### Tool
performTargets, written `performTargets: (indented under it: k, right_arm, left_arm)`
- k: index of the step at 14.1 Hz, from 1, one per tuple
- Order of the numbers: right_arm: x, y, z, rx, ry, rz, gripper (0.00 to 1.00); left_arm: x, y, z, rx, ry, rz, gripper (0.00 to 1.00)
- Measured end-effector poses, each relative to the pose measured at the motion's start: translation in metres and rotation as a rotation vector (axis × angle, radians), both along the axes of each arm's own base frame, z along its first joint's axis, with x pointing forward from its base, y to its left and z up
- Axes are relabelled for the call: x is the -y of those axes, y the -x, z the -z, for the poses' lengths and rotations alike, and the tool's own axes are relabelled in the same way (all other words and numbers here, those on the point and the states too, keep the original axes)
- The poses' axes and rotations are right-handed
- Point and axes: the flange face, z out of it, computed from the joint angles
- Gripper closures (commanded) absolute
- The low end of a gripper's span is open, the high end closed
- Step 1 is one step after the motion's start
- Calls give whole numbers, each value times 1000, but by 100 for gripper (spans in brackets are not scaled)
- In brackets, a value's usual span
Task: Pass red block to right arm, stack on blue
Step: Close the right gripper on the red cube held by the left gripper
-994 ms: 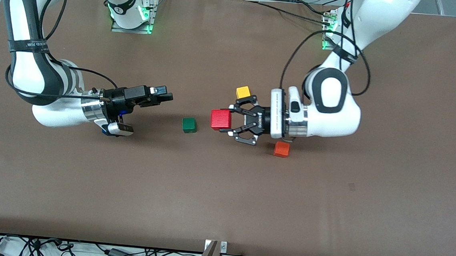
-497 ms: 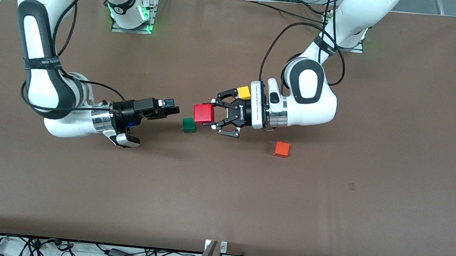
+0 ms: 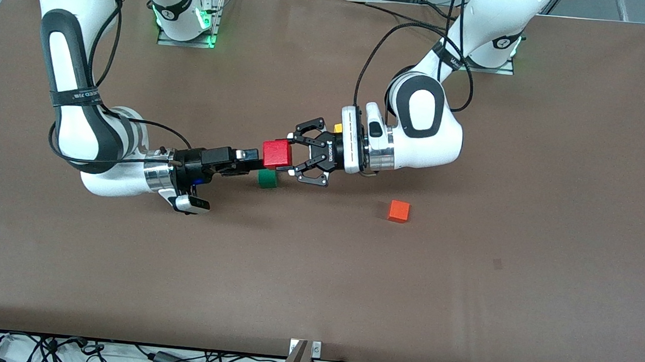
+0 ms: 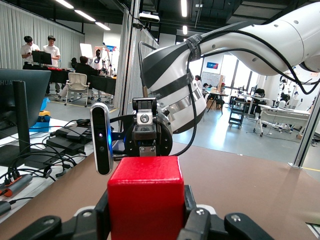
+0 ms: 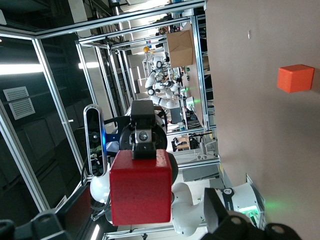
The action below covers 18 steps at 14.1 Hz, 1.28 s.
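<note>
My left gripper [image 3: 287, 156] is shut on the red block [image 3: 276, 154] and holds it in the air over the green cube [image 3: 267, 179]. In the left wrist view the red block [image 4: 145, 200] fills the space between my black fingers [image 4: 102, 215]. My right gripper [image 3: 251, 161] is open and its fingertips reach the red block's edge. In the right wrist view the red block [image 5: 141, 187] sits between my spread fingers [image 5: 222, 215] with gaps on both sides.
An orange cube [image 3: 398, 211] lies on the brown table [image 3: 464, 270] toward the left arm's end; it also shows in the right wrist view [image 5: 295, 78]. A yellow cube [image 3: 338, 127] is mostly hidden by my left gripper.
My left gripper carried the red block toward the right arm's end, to over the green cube. My right gripper moved toward it and now meets the block.
</note>
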Motion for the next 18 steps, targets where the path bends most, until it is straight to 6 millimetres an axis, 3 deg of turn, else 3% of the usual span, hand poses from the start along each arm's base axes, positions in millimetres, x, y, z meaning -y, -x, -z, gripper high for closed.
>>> performTargets:
  k: [5, 9, 11, 14, 15, 17, 18]
  right_arm:
    - [-31, 7, -2, -36, -17, 6, 0]
    - [-38, 8, -2, -49, -11, 10, 11]
    - [-37, 7, -3, -49, -11, 13, 24]
    - [-37, 7, -4, -48, -11, 12, 69]
    - [-37, 7, -4, -48, -11, 12, 80]
    - [-37, 6, -5, -40, -14, 14, 96]
    - [-37, 6, -5, -39, -14, 14, 98]
  left_arm:
    - [0, 0, 0, 1, 0, -1, 82]
    - [-1, -1, 0, 1, -1, -2, 82]
    - [-1, -1, 0, 1, -1, -2, 81]
    - [-1, -1, 0, 2, -1, -2, 81]
    - [-1, -1, 0, 2, -1, -2, 80]
    - [-1, -1, 1, -10, 3, -7, 79]
    - [-1, -1, 1, -10, 3, -7, 77]
